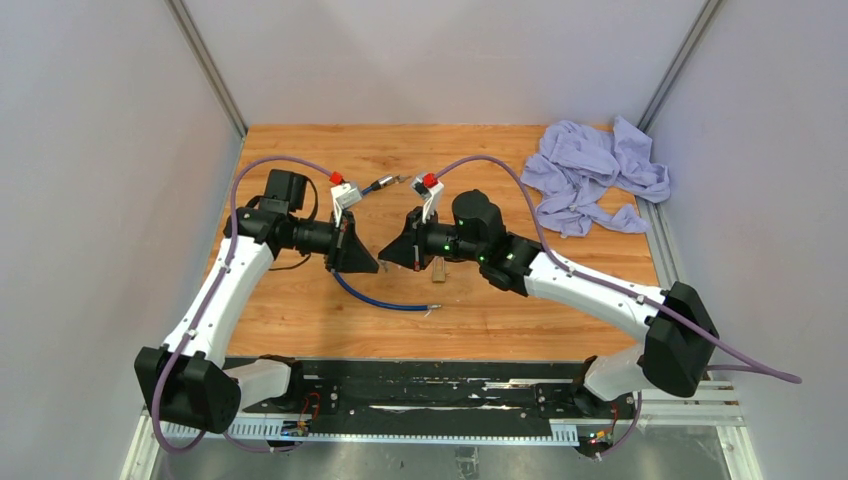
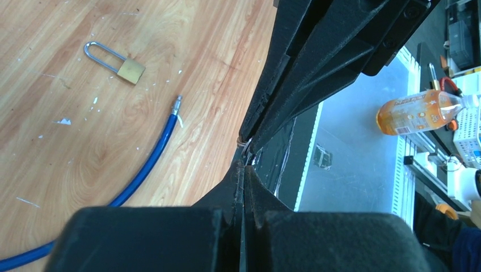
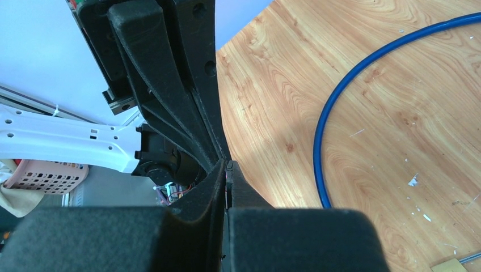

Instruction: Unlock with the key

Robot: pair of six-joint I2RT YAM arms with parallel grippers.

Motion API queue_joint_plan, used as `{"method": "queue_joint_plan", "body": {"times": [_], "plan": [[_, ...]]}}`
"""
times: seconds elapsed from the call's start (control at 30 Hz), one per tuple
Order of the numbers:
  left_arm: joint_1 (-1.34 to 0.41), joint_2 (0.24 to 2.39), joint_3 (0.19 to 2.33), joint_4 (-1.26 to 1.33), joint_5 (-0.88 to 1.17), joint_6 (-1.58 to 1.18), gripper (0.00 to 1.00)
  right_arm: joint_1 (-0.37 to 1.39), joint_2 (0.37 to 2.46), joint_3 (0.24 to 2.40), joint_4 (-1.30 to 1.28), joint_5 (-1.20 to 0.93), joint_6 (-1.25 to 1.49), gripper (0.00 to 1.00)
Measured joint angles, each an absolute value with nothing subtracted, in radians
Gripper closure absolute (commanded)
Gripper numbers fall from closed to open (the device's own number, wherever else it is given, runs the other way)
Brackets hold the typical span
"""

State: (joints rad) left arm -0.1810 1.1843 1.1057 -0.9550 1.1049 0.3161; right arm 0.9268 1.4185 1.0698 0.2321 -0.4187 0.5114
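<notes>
The two arms lean in toward each other over the middle of the wooden table. The left gripper and the right gripper meet tip to tip well above the wood, and both are squeezed all the way shut. They seem to be held this way so that one can pass something small to the other. That is most likely the key, since a key has to sit the right way in the fingers before it can go into a lock. In the left wrist view a tiny pale bit shows right where the tips meet. It may be the key, but it is too small and too hidden to be sure, so it is not clear which gripper has hold of it. The padlock lies flat on the table, close to the right arm and apart from both grippers, and nothing touches it. It has a small gold body and a long silver loop. The loop looks pushed in, so the padlock seems locked. A blue cable curves on the wood near it, with its metal end pointing past the padlock but not touching. A crumpled pale purple cloth lies in the far right corner, well apart.
</notes>
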Motion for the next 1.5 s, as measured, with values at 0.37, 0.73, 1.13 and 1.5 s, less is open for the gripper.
{"method": "queue_joint_plan", "body": {"times": [0.37, 0.73, 1.13, 1.5], "plan": [[-0.181, 1.18, 1.116, -0.998, 1.083, 0.395, 0.64, 0.926, 1.408, 1.024, 0.287, -0.421, 0.564, 1.0], [-0.181, 1.155, 1.112, -1.008, 1.237, 0.434, 0.49, 0.925, 1.398, 0.951, 0.517, -0.423, 0.733, 0.99], [-0.179, 1.155, 1.112, -1.011, 1.293, 0.432, 0.87, 0.925, 1.388, 0.924, 0.587, -0.396, 0.759, 0.99], [-0.176, 1.155, 1.112, -1.011, 1.278, 0.427, 1.0, 0.926, 1.361, 0.911, 0.561, -0.37, 0.723, 0.99]]}}
